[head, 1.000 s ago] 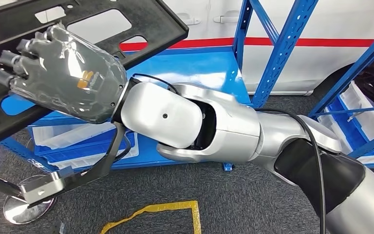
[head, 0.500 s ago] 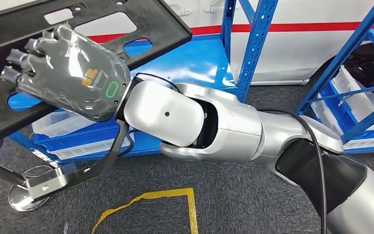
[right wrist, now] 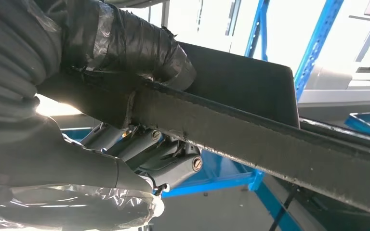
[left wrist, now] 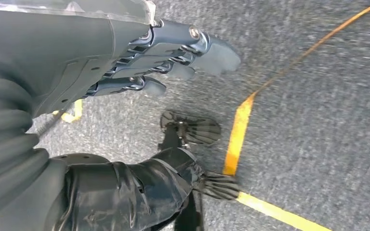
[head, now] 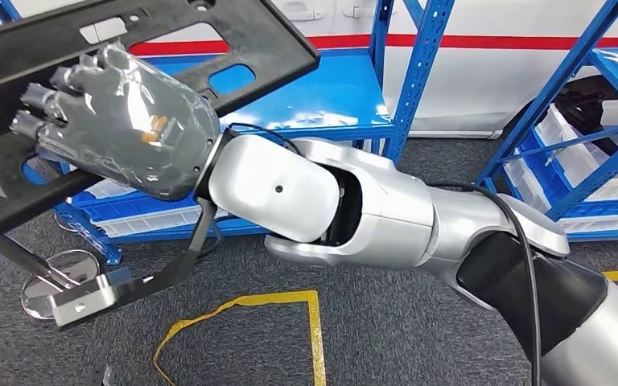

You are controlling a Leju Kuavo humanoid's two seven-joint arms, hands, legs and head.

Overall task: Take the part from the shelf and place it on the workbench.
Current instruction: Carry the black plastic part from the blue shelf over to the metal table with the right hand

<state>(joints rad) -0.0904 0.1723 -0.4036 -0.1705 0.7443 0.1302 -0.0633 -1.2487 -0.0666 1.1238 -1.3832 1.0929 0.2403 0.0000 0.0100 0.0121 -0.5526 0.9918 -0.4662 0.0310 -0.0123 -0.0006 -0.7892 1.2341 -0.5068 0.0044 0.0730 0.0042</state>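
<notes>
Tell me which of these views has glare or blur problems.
Right wrist view: bright backlight behind the blue shelf frame washes out the background, leaving the black part and right hand dark. Left wrist view: the floor's yellow tape line looks motion-blurred. Head view: sharp, with glare on the blue shelf.

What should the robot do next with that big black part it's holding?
Probably keep carrying it toward the workbench, gripping firmly. The right hand holds the black part up in the air, away from the blue shelf, with grey floor beneath, so there is nothing under it to set it on yet.
</notes>
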